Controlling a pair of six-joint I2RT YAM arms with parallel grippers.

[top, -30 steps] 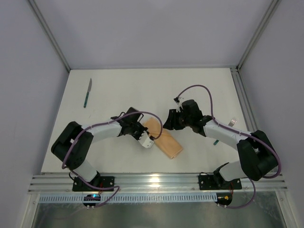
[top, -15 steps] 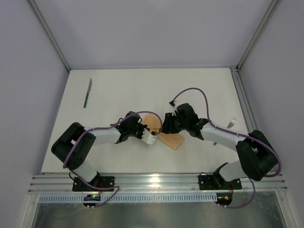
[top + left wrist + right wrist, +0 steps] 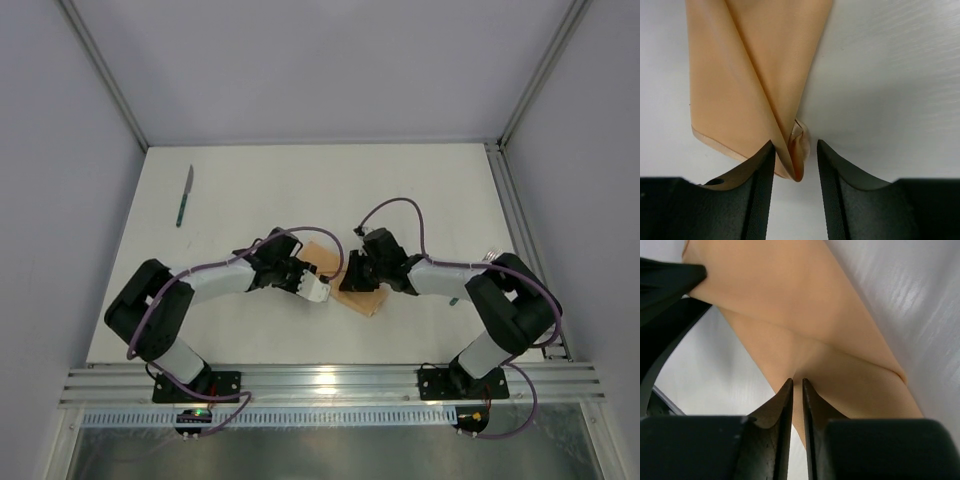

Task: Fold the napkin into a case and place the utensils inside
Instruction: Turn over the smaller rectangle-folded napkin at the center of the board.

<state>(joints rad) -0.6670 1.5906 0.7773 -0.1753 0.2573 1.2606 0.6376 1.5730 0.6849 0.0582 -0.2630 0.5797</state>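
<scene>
The peach-orange napkin (image 3: 352,292) lies folded into a narrow oblong at the table's middle. My left gripper (image 3: 319,290) is at its left end. In the left wrist view the gripper (image 3: 795,146) is open, and a folded corner of the napkin (image 3: 755,75) sits between the jaws against the left finger. My right gripper (image 3: 356,274) is over the napkin's right side. In the right wrist view the gripper (image 3: 797,381) is shut on a crease of the napkin (image 3: 805,305). The knife (image 3: 185,195) lies at the far left. The fork (image 3: 491,254) is mostly hidden behind the right arm.
The white table ends at a metal rail (image 3: 320,380) in front of the arm bases. Grey walls enclose the back and sides. A finger of the left gripper (image 3: 665,285) shows at the top left of the right wrist view, close to the right gripper.
The right gripper has moved left and down onto the napkin and pinched it. The left gripper has stayed in nearly the same place. The napkin still looks about as long as before.
</scene>
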